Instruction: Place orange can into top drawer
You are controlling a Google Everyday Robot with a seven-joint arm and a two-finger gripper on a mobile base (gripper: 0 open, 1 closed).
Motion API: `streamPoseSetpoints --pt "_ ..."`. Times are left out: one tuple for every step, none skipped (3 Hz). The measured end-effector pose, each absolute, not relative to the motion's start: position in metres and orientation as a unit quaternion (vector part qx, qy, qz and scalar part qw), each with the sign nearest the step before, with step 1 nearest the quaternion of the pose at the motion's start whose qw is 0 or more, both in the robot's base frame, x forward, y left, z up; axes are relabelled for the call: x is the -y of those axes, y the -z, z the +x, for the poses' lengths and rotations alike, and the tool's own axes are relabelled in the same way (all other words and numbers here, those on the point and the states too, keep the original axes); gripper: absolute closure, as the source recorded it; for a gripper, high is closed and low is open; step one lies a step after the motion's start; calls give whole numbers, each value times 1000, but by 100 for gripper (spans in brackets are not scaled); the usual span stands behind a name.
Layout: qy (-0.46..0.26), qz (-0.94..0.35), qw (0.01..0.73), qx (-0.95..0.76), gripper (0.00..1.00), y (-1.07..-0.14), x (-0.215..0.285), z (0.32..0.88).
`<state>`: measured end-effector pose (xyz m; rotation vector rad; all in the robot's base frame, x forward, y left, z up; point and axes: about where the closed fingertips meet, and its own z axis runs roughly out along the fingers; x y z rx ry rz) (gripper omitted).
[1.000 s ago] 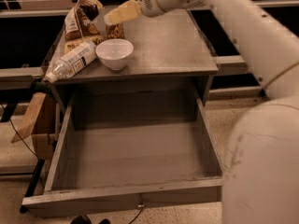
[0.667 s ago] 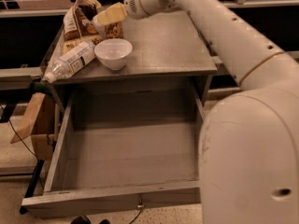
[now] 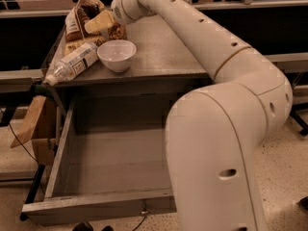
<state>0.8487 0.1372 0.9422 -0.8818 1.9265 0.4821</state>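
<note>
The orange can (image 3: 117,33) is a small mottled orange-brown shape at the back left of the tabletop, between the brown snack bag and the white bowl. It is partly hidden by my gripper. My gripper (image 3: 98,23) reaches in from the right and sits just left of and above the can, partly in front of the bag. The top drawer (image 3: 96,207) is pulled wide open under the table. Its grey inside holds nothing that I can see.
A white bowl (image 3: 116,55) stands in front of the can. A clear plastic bottle (image 3: 72,62) lies on its side at the table's left edge. The brown snack bag (image 3: 77,19) stands at the back left. My arm covers the drawer's right side. Cardboard (image 3: 35,123) hangs to the left.
My gripper has moved left along the back of the table, from right of the bowl to over the can by the snack bag. The arm now covers more of the right side.
</note>
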Motion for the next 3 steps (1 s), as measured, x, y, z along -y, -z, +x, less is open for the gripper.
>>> streamPoseSetpoints --pt "-177 -355 449 -801 0 -929 -152 863" --pt "-154 -342 434 -819 16 -920 -153 875" --pt "-134 -321 427 -835 41 -916 -140 886"
